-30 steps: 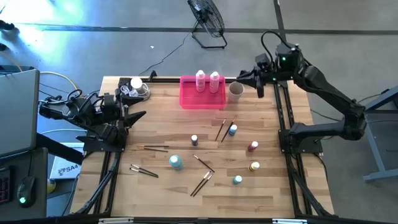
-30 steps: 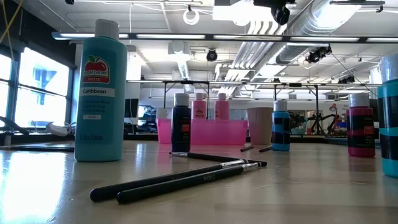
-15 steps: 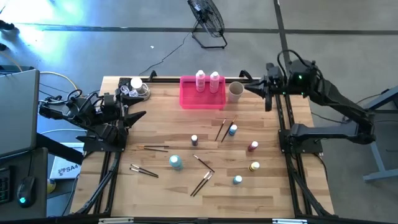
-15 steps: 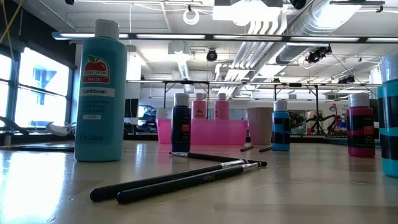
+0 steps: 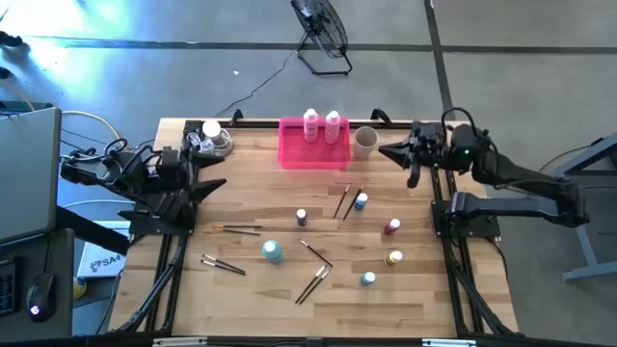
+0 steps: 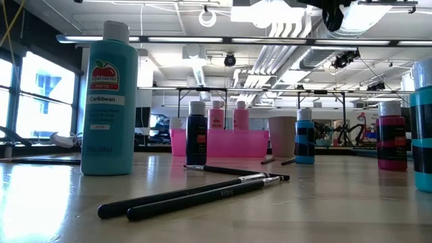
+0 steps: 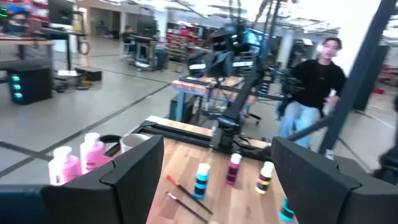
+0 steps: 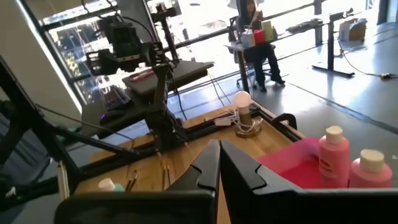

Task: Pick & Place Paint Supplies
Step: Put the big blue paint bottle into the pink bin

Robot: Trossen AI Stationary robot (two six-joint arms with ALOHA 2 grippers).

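High view, right gripper [image 5: 393, 152]: sitting upper right beside the beige cup [image 5: 364, 142], fingers pinched together, holding nothing.
Left gripper [image 5: 214, 179]: waiting at left, fingers spread wide.
Pink bottles [image 5: 322, 124]: standing in pink tray [image 5: 312, 151], upper middle.
Teal bottle [image 5: 273, 251]: standing lower middle.

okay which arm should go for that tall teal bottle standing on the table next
Probably the left. The teal bottle stands on the left half of the table, nearer the left gripper, whose jaws are open. The right gripper is shut and sits at the upper right, beside the beige cup.
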